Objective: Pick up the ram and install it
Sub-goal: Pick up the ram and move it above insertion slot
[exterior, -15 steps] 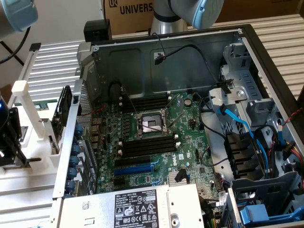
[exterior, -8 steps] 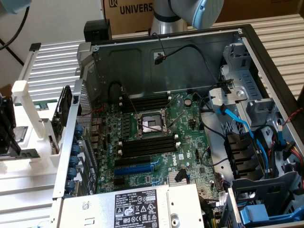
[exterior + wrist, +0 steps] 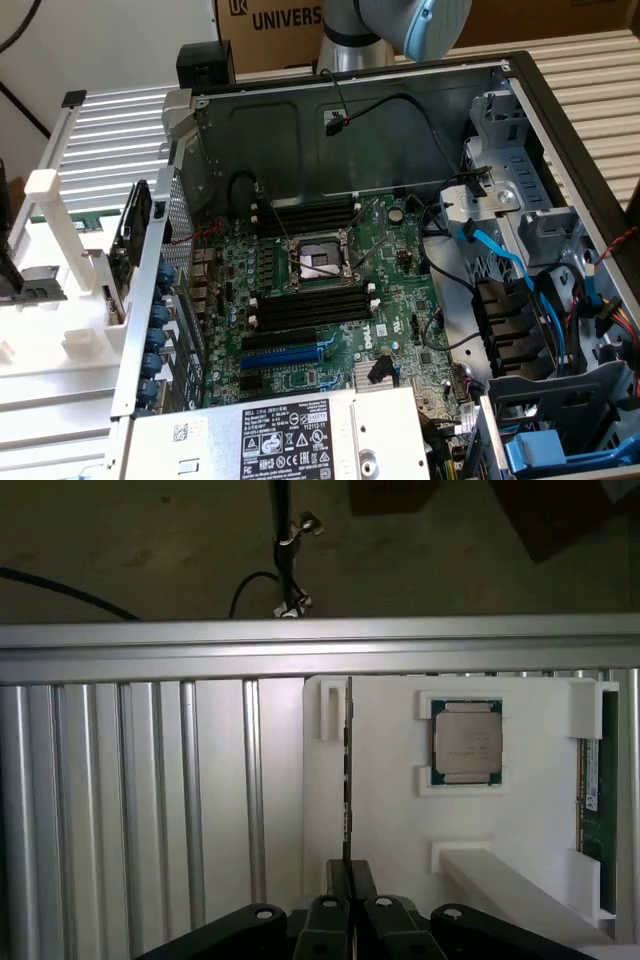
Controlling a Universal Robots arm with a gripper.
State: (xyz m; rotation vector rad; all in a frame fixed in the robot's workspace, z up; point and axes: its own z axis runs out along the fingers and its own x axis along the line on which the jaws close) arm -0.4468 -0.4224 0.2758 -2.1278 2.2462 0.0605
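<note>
In the wrist view a thin green ram [image 3: 347, 770] is held on edge above a white holder [image 3: 390, 810], seen edge-on as a narrow dark line. My gripper [image 3: 348, 866] sits at its near end, the two dark fingers [image 3: 364, 878] pressed against either side of the stick, so it is shut on it. A second green stick with a white label [image 3: 590, 785] lies in a slot at the holder's right side. In the exterior view the open computer case shows the motherboard with long black memory slots [image 3: 310, 305] beside the processor socket [image 3: 318, 262].
A processor chip [image 3: 467, 742] rests in a pocket of the white holder. The holder lies on a ribbed aluminium table [image 3: 150, 800]. In the exterior view the case wall [image 3: 150, 300], blue cables [image 3: 500, 260], drive bays and a power supply [image 3: 290, 435] surround the motherboard.
</note>
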